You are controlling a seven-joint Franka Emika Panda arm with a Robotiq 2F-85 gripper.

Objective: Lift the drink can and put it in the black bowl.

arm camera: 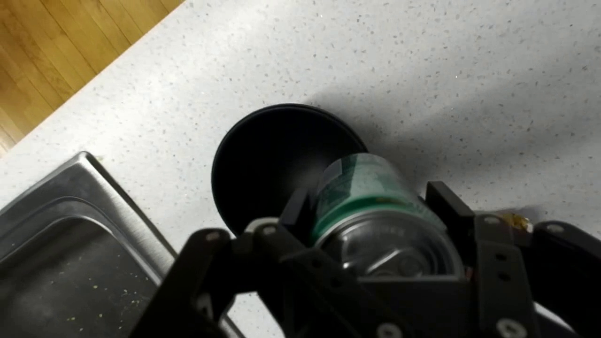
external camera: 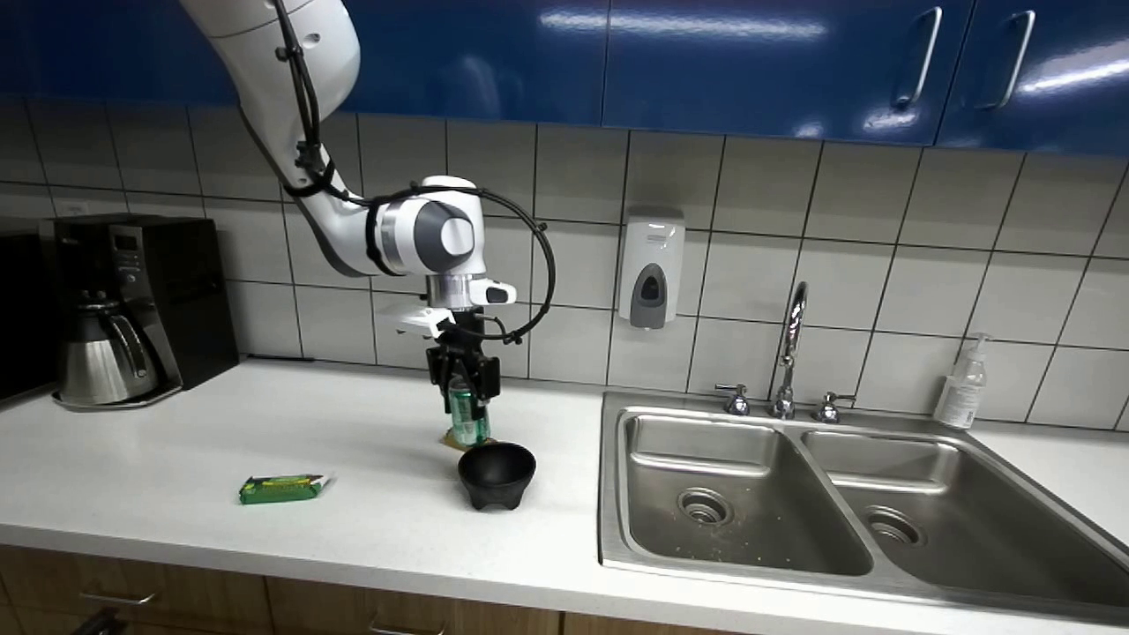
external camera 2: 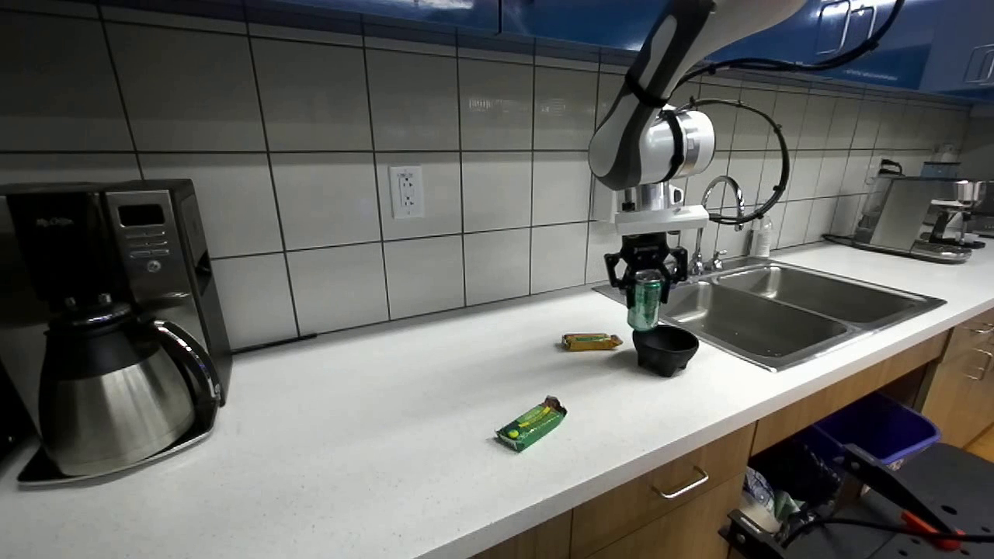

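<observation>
Sink and yellowish packet near bowl.

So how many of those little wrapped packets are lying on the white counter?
2. The green packet lies toward the front edge of the counter; the golden packet lies farther back, near the black bowl. Any behind the coffee maker would be hidden.

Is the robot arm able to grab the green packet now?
Probably not yet: its pincer is holding the drink can. The green packet itself lies uncovered on the counter, though.
</observation>
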